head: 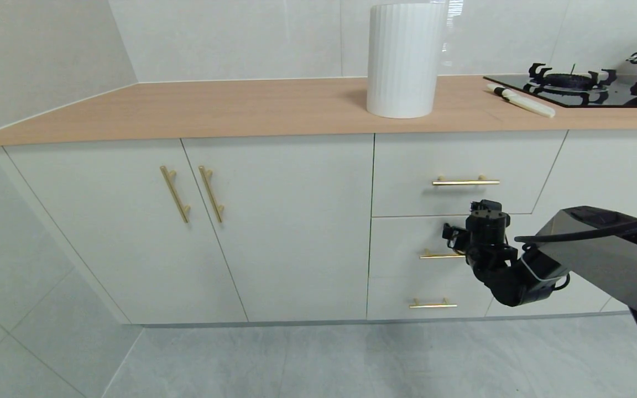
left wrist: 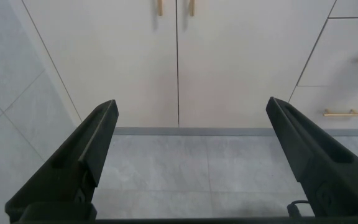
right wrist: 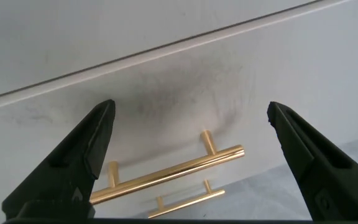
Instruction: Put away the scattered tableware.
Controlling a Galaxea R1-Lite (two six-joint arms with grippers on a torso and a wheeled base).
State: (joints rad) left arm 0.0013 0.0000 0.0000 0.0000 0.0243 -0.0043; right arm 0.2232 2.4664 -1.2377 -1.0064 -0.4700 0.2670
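Facing the double cabinet doors (left wrist: 178, 56), the left pincer (left wrist: 190, 106) hangs low over the floor tiles (left wrist: 197, 168), fingers spread wide and gripping nothing. Up and left of the right pincer (head: 452, 239), a white ribbed canister (head: 404, 58) stands on the wooden counter (head: 213, 108). The right pincer sits at the middle drawer's brass handle (right wrist: 173, 171), fingers wide apart (handle just ahead of the tips, untouched). Well above and right of it, a white utensil (head: 520, 101), knife-like with a dark end, lies on the counter at the black hob (head: 573, 91) edge.
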